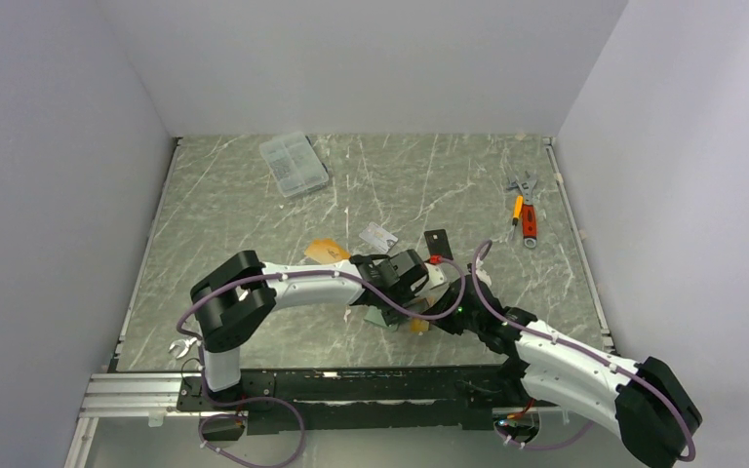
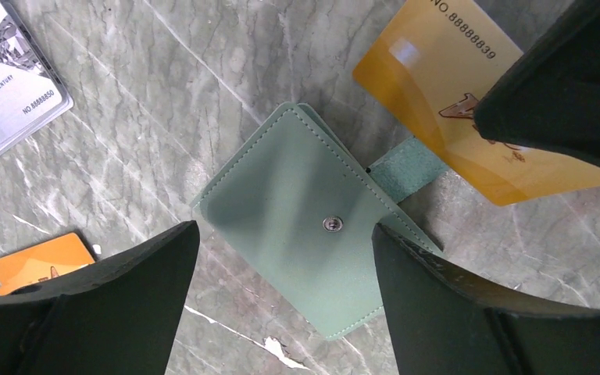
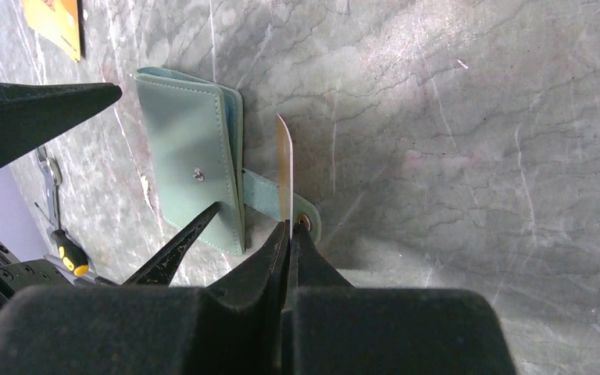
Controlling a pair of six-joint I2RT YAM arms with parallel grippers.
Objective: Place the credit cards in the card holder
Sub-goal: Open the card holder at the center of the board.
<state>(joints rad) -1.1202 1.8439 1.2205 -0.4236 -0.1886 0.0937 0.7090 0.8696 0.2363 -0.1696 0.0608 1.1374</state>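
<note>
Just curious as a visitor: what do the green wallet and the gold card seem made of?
The green wallet looks like matte leather or imitation leather: stitched edges, metal snap. The gold card looks like glossy plastic: sheen, printed number.

Top cam, back left of the grey marbled table (image 1: 234,214): clear plastic compartment box (image 1: 294,164), lying at an angle. Mid-table I see a flat black square piece (image 1: 436,241). Far right, approx. halfway back: silver wrench (image 1: 522,183), yellow-handled screwdriver (image 1: 516,209) just beside it, and a red-orange tool (image 1: 529,227) alongside. Plain white walls (image 1: 371,58) on 3 sides.
</note>
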